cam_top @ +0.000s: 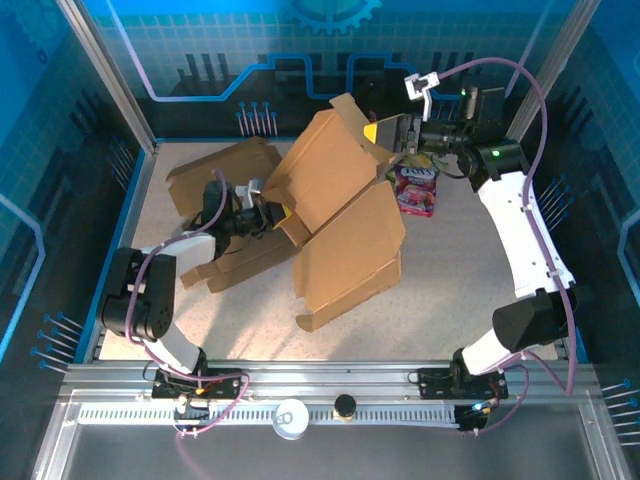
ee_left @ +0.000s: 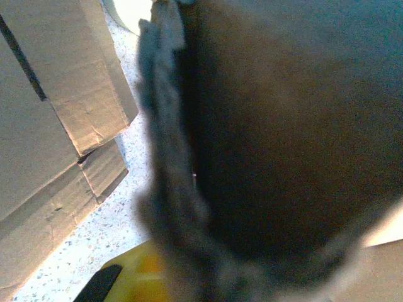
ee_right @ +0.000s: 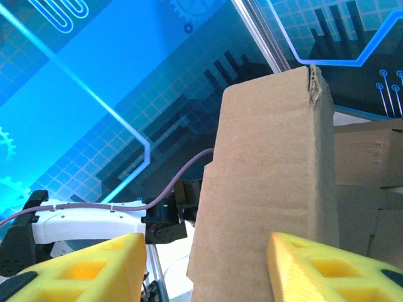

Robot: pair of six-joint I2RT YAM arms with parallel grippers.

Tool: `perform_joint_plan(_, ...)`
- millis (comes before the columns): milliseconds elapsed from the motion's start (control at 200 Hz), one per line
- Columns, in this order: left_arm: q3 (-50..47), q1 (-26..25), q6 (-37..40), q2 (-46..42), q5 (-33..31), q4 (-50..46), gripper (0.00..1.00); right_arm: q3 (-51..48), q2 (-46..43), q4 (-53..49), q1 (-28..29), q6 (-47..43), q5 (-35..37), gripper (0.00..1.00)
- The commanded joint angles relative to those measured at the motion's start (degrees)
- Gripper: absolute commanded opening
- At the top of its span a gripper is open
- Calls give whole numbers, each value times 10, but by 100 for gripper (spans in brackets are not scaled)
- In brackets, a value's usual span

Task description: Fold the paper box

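Observation:
The brown cardboard paper box (cam_top: 340, 200) lies half unfolded across the middle of the table, its panels tilted up. My left gripper (cam_top: 268, 212) is shut on the box's left edge; in the left wrist view a dark blurred panel edge (ee_left: 170, 189) runs right up to one yellow finger (ee_left: 138, 274). My right gripper (cam_top: 385, 135) is at the box's upper far corner. It stands open around an upright flap (ee_right: 271, 189), which lies against the right finger (ee_right: 334, 267) with a gap at the left finger (ee_right: 82, 267).
A pink and purple snack packet (cam_top: 416, 188) lies right of the box under the right arm. Flat box panels (ee_left: 56, 126) rest on the speckled table (cam_top: 450, 290). Blue enclosure walls stand close behind. A white round cap (cam_top: 291, 420) sits on the near rail.

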Motion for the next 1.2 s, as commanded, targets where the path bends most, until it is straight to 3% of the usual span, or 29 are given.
perform_joint_plan(0, 23, -6, 34, -30, 1, -21, 0, -4, 3, -23, 7, -20, 10, 51)
perform_joint_plan(230, 20, -10, 46, -43, -9, -37, 0, -11, -6, -44, -10, -45, 89, 43)
perform_joint_plan(395, 17, -10, 46, -40, -9, -35, 0, -73, -59, 42, -59, 14, 81, 44)
perform_joint_plan(595, 21, -10, 42, -37, -5, -31, 0, -80, -47, 64, -108, 40, 59, 48)
perform_joint_plan(850, 27, -10, 49, -38, -5, -45, 0, -37, 15, 41, -68, 19, -3, 56)
perform_joint_plan(1196, 29, -10, 56, -45, -11, -61, 0, -26, 13, -28, -30, -47, 57, 53)
